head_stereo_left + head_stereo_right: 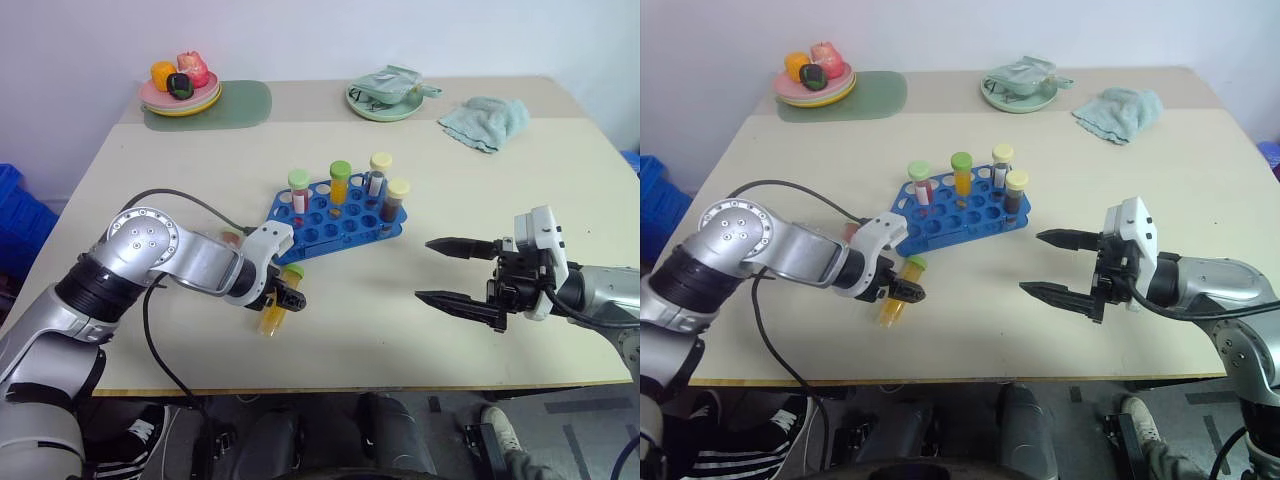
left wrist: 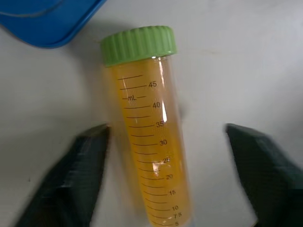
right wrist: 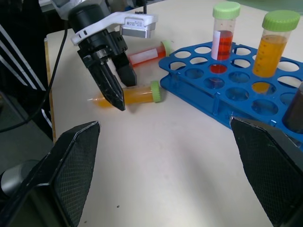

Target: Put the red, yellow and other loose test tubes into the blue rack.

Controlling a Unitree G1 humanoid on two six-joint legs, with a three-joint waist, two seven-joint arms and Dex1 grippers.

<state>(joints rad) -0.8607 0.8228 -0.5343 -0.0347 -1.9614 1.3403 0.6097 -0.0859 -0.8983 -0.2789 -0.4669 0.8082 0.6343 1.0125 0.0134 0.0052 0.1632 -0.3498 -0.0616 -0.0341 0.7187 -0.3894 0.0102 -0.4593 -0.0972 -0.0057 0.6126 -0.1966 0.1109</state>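
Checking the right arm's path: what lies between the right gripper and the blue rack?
Only bare tabletop lies between the right gripper and the blue rack, as the left eye view shows.

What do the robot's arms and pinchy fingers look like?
Both arms are shiny silver with black joints. The left arm has a round shoulder cap dotted with small holes, and a thin black cable loops beside it. Each wrist wears a white block. The left gripper and right gripper each have two long, pointed black fingers; the right one's fingers have a fine mesh-textured surface.
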